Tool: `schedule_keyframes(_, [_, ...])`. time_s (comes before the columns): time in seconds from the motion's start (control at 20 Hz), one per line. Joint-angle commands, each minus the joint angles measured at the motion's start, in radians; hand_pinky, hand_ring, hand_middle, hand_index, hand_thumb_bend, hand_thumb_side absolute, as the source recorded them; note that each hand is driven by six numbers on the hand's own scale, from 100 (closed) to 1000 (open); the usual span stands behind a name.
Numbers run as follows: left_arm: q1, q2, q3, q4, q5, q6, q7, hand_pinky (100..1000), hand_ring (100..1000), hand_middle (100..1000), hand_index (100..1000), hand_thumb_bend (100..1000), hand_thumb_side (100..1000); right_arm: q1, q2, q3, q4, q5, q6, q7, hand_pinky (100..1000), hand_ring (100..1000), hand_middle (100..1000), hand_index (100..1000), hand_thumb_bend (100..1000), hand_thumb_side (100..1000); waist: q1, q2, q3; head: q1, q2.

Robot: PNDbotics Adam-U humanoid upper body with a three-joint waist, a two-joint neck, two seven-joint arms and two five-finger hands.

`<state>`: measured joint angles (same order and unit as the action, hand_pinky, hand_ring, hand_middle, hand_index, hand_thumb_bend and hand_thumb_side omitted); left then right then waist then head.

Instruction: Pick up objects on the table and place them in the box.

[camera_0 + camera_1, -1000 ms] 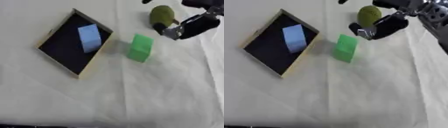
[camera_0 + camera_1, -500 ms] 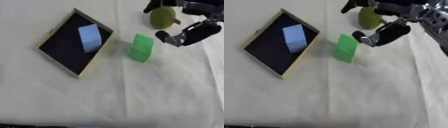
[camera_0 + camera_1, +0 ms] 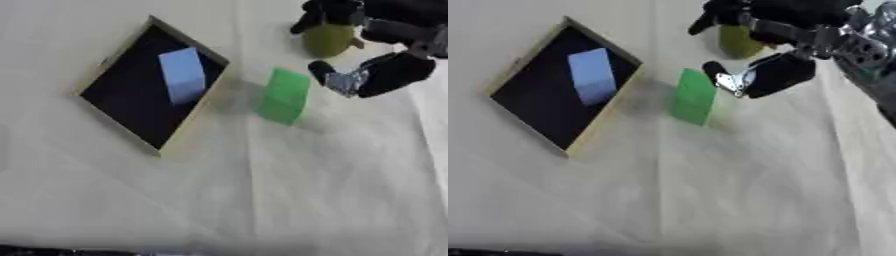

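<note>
In the left eye view, your right hand (image 3: 376, 75) reached in from the upper right, its dark thumb tip just beside the green block (image 3: 284, 96) and its other fingers draped over the top of an olive-green rounded fruit (image 3: 328, 40). The fingers were spread, clasping nothing that could be made out. The green block, a smooth matte box shape, stood on the cream cloth (image 3: 262, 200) just right of the box (image 3: 114, 60), a shallow rectangular tray with pale wooden walls and a black floor. Inside it lay a light blue block (image 3: 183, 75), smooth and cube-shaped.

In the right eye view, the same hand (image 3: 776, 75) showed black casing and a silver joint at the thumb, whose tip sat close to the green block's (image 3: 693, 96) upper right edge; contact could not be judged. The cloth (image 3: 737, 200) lay softly creased. Your left hand appeared in neither view.
</note>
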<state>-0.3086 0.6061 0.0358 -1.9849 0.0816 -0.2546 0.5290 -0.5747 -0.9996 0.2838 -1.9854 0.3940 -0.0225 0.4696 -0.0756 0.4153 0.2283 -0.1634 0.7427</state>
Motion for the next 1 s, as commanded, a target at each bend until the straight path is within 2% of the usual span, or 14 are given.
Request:
schedule_keyframes(0.05, [-0.007,0.027,0.012,-0.015,0.003,0.001,-0.002,757,788,786,822,308,782,-0.006,-0.038,0.002,-0.015,0.041,0.003,-0.022,945,1000,837,916,100,669,0.011,-0.009,0.0,0.003,0.005])
schedule_keyframes(0.3, [-0.007,0.027,0.012,-0.015,0.004,0.001,-0.002,757,788,786,822,309,781,-0.004,-0.037,0.007,-0.015,0.052,0.004,-0.029,946,1000,836,929,100,677,0.011,-0.01,0.0,0.003,0.005])
schedule_keyframes(0.35, [-0.006,0.027,0.011,-0.015,0.004,0.002,-0.002,757,788,786,822,312,779,0.005,-0.034,0.012,-0.015,0.056,0.011,-0.026,949,1000,841,927,184,425,0.009,-0.011,-0.001,0.001,0.005])
schedule_keyframes(0.4, [-0.006,0.026,0.011,-0.015,0.004,0.002,-0.002,757,788,786,822,312,779,0.016,-0.024,0.018,-0.015,0.056,0.022,-0.022,949,1000,841,927,184,425,0.008,-0.013,-0.002,-0.001,0.005])
schedule_keyframes(0.45, [-0.005,0.026,0.011,-0.015,0.005,0.002,-0.002,757,788,786,822,312,779,0.024,-0.015,0.022,-0.015,0.052,0.032,-0.017,952,1000,845,923,352,210,0.008,-0.013,-0.002,-0.003,0.006])
schedule_keyframes(0.5, [-0.004,0.026,0.011,-0.015,0.005,0.002,-0.002,757,788,786,822,312,779,0.029,-0.007,0.024,-0.015,0.045,0.04,-0.012,952,1000,845,923,352,210,0.007,-0.014,-0.003,-0.004,0.007])
schedule_keyframes(0.55, [-0.004,0.026,0.011,-0.015,0.005,0.002,-0.002,757,788,786,822,313,778,0.035,0.003,0.026,-0.015,0.034,0.048,-0.007,952,1000,846,917,465,100,0.006,-0.015,-0.005,-0.005,0.009])
schedule_keyframes(0.8, [-0.002,0.027,0.011,-0.015,0.006,0.003,-0.001,757,789,785,822,312,778,0.058,0.054,0.006,-0.015,-0.03,0.089,-0.003,951,1000,846,914,399,100,0.004,-0.018,-0.015,-0.005,0.015])
schedule_keyframes(0.85, [-0.001,0.028,0.011,-0.015,0.005,0.003,-0.001,758,789,785,822,313,777,0.062,0.064,-0.001,-0.015,-0.037,0.094,-0.007,951,1000,846,915,344,103,0.004,-0.02,-0.017,-0.006,0.017])
schedule_keyframes(1.0, [0.0,0.03,0.012,-0.015,0.005,0.002,-0.001,758,789,785,822,313,776,0.069,0.092,-0.013,-0.015,-0.04,0.099,-0.019,952,1000,848,919,243,216,0.001,-0.024,-0.021,-0.007,0.02])
